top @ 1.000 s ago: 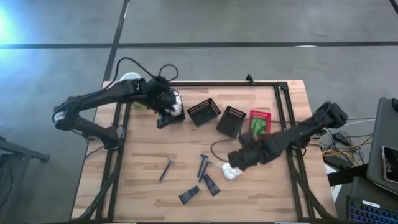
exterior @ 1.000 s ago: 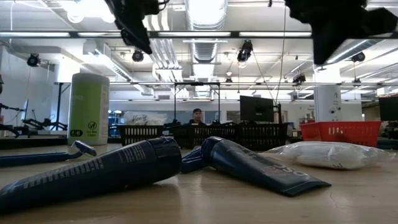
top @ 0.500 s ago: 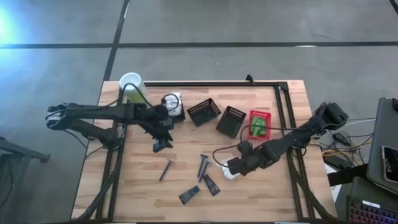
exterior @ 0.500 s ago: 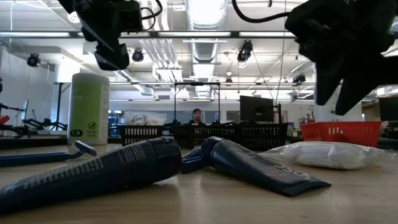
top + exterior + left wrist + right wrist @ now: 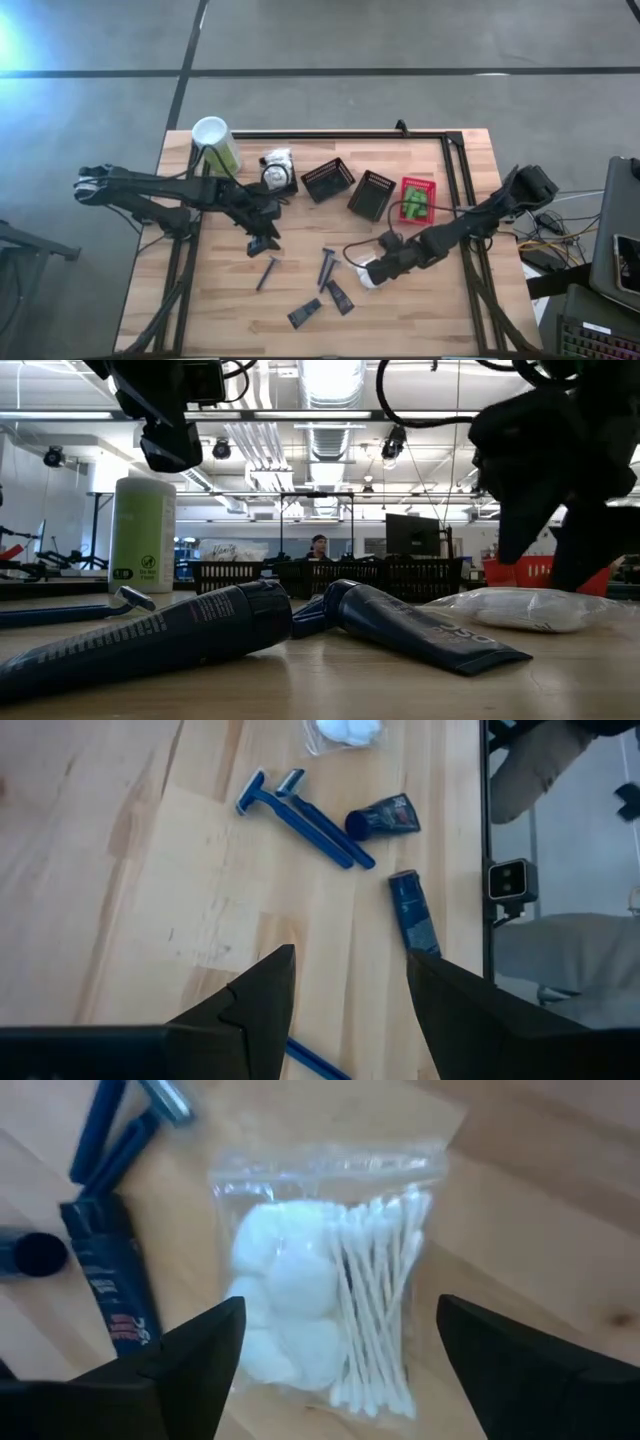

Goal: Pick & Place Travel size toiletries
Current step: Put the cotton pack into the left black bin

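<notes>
A clear bag of white cotton balls and swabs (image 5: 320, 1310) lies flat on the table (image 5: 368, 279). My right gripper (image 5: 340, 1380) hangs open just over it, one finger on each side and apart from it; the low view shows it (image 5: 555, 510) above the bag (image 5: 530, 608). Two dark tubes (image 5: 338, 296) (image 5: 304, 313) and blue razors (image 5: 326, 265) (image 5: 267, 272) lie flat near the table's front. My left gripper (image 5: 350, 1010) is open and empty, above the table (image 5: 262, 240) by the single razor. Another white packet (image 5: 277, 170) lies at the back.
A pale-green canister (image 5: 215, 145) stands at the back left. Two black baskets (image 5: 327, 178) (image 5: 371, 193) and a red basket (image 5: 418, 198) holding green items sit behind the bag. A black frame rail (image 5: 460, 190) runs along the table's right side. A person shows far behind (image 5: 318, 546).
My right gripper has opened and come down toward the bag of cotton, shifting a little toward the near edge. My left gripper has moved from the white packet at the back toward the near edge; the packet has stayed in a black basket.
</notes>
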`<state>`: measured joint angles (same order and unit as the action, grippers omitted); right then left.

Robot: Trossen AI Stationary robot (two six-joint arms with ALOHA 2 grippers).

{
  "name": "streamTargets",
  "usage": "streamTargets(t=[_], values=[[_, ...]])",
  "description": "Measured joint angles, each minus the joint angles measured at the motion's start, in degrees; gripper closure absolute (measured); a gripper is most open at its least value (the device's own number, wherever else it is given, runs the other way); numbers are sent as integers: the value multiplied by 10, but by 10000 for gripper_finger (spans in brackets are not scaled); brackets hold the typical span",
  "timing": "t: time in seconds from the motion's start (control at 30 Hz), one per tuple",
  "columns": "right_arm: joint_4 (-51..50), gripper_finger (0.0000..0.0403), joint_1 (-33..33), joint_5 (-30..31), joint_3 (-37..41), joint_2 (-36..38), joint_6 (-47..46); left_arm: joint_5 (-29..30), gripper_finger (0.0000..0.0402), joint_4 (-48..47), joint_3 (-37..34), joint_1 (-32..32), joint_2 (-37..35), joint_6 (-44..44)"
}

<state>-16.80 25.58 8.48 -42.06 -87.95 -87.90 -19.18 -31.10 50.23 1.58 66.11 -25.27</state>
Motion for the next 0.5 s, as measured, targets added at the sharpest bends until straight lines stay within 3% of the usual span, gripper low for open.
streamTargets(t=[0.17, 0.27, 0.5], values=[[86, 69, 0, -17, 18, -33, 19, 2, 204, 6, 0, 0, 0, -9], [86, 73, 0, -10, 9, -54, 28, 13, 204, 7, 0, 1, 0, -14], [84, 120, 0, -8, -7, -62, 63, 25, 204, 7, 0, 1, 0, -14]])
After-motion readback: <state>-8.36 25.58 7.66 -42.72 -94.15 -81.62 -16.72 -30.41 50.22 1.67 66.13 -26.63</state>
